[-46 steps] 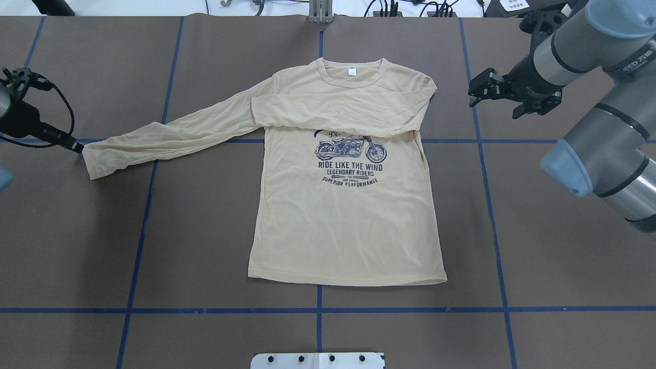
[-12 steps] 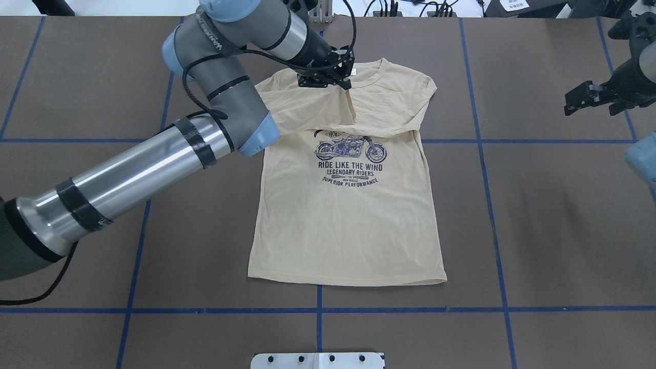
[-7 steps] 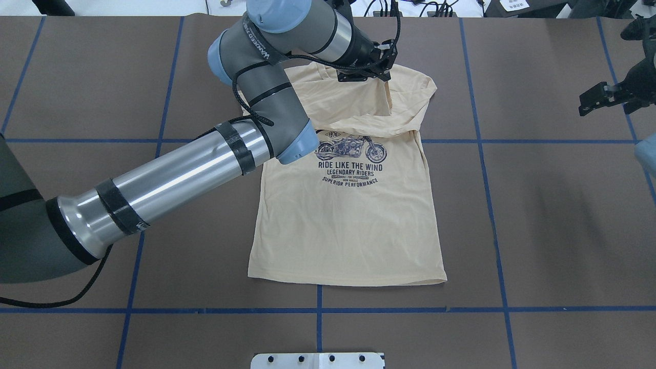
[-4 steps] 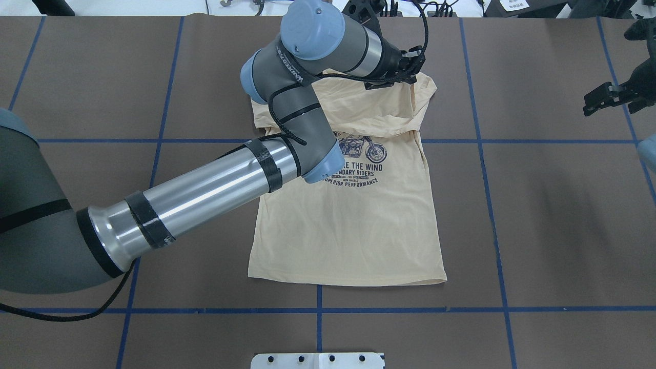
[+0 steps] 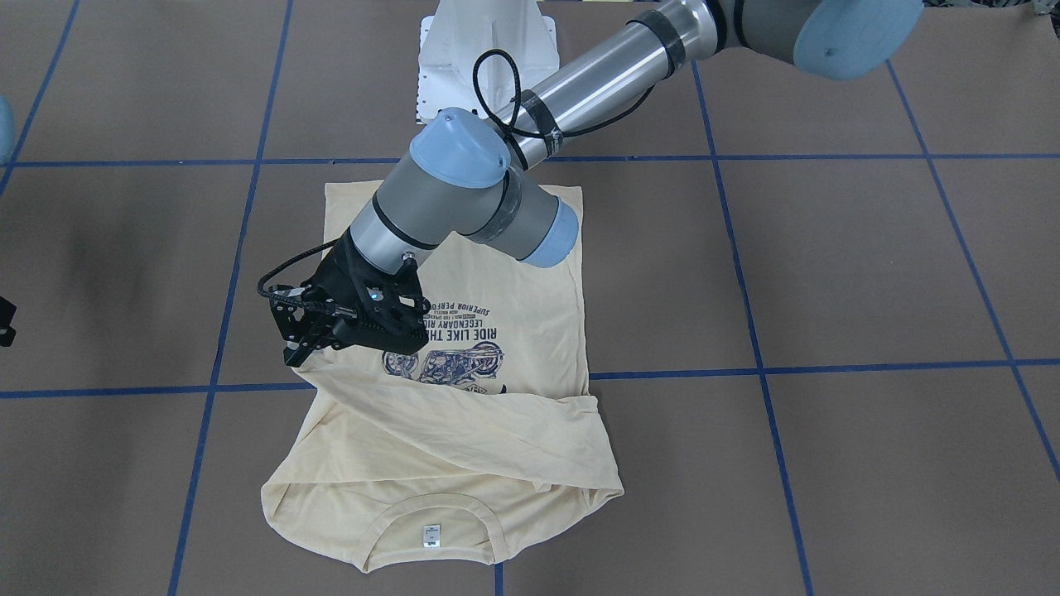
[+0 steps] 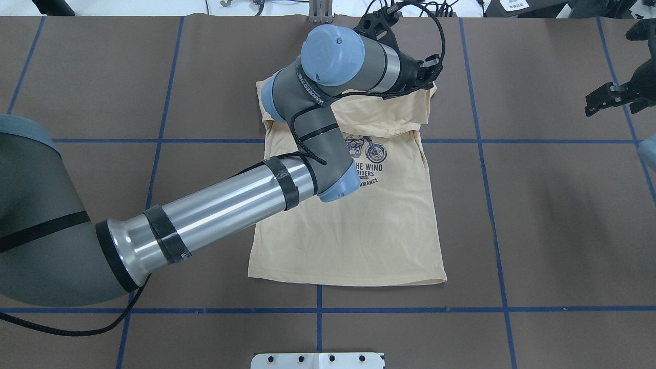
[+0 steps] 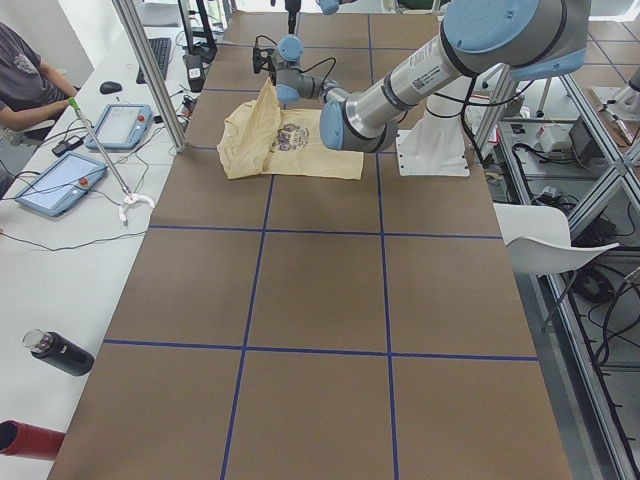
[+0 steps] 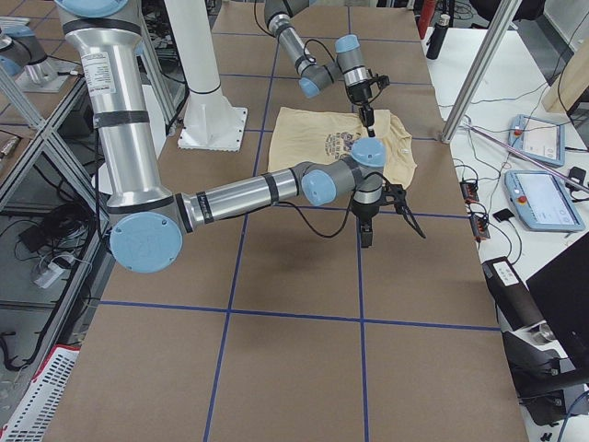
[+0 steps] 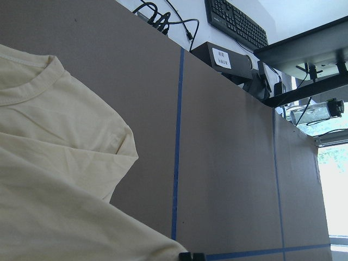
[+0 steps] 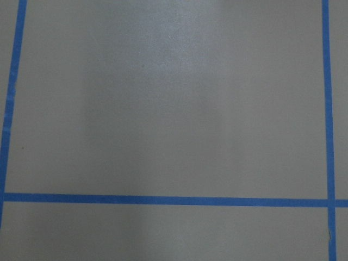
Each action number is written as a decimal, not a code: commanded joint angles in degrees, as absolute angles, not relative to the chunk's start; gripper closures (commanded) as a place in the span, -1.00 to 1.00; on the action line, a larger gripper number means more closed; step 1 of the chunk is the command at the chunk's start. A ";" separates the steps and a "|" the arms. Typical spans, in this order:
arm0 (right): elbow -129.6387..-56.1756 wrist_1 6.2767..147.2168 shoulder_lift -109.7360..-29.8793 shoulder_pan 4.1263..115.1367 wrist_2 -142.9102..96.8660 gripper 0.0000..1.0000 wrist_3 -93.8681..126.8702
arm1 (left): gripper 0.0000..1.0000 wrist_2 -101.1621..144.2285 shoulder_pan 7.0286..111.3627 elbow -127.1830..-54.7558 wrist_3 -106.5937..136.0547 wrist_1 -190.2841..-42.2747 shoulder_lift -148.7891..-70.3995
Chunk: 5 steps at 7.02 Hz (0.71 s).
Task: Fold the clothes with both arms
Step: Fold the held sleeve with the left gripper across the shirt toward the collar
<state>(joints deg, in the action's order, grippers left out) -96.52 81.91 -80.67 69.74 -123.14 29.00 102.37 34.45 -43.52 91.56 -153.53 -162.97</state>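
The clothes are one cream-yellow long-sleeved T-shirt lying flat, its motorcycle print facing up and its neck label at the far collar. My left gripper hangs over the shirt's right shoulder, shut on the cuff of the left sleeve. That sleeve drapes in a raised fold across the chest from the gripper. The other sleeve lies folded across the chest under it. My right gripper hovers open over bare table, well right of the shirt and holding nothing.
Blue tape lines grid the brown table. The white pedestal base stands at the robot's edge. Beyond the far edge, a side table carries tablets, a black bottle and a keyboard, with a seated person beside it.
My left arm picked up the outstretched left sleeve and carried it rightward across the chest to the right shoulder. My right arm drew back toward the right edge.
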 commanded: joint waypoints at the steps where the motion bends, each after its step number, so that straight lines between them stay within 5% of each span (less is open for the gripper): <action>1: -96.33 81.91 -80.60 69.70 -123.13 -1.00 29.09 | -0.49 101.34 33.66 -42.63 91.76 -153.90 -163.30; 2: -96.42 81.91 -80.42 69.70 -123.13 -1.00 29.09 | -0.99 101.25 33.66 -42.63 94.63 -153.90 -163.91; 4: -98.60 81.39 -80.16 69.52 -128.20 -1.00 38.59 | -0.98 102.30 34.10 -44.81 95.71 -153.55 -163.48; 5: -102.18 77.99 -80.94 67.17 -128.41 -1.00 49.11 | -0.98 107.53 35.15 -53.44 95.10 -151.28 -156.43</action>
<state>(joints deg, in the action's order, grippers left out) -98.91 80.69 -80.42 68.98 -126.99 38.47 103.44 34.25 -46.50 95.32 -153.08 -161.78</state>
